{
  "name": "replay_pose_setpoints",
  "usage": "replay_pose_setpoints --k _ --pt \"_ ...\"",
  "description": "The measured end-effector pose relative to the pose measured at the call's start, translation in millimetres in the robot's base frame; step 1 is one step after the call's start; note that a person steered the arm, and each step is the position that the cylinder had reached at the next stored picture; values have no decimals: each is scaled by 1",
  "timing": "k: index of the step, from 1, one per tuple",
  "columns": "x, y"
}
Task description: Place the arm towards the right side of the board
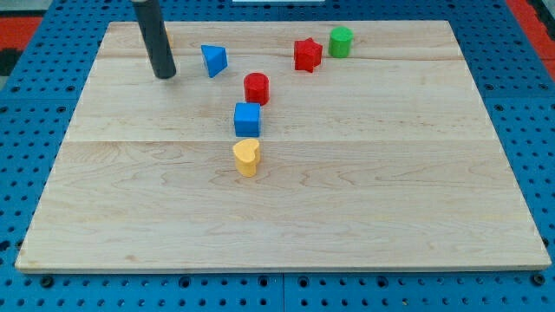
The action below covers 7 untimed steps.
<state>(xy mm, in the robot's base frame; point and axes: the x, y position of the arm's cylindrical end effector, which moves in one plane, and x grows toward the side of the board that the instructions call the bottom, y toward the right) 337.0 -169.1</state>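
My tip (164,75) rests on the wooden board (364,199) near its top left, at the end of a dark rod coming down from the view's top. A blue triangular block (214,60) lies just right of the tip. A red cylinder (256,87) sits further right and lower. Below it are a blue cube (247,119) and a yellow heart-shaped block (247,157). A red star block (307,55) and a green cylinder (340,41) stand near the top edge, right of centre. A sliver of orange shows behind the rod.
The board lies on a blue perforated table (277,295). Red matting (17,22) shows at the view's top corners.
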Motion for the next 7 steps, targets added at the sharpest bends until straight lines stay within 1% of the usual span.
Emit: replay_pose_setpoints --k 1,2,3,4,5,6,7 --pt "40 -5" --pt "91 -4" --pt "159 29" --pt "212 124" --pt "207 219" --pt "139 296" --pt "83 344"
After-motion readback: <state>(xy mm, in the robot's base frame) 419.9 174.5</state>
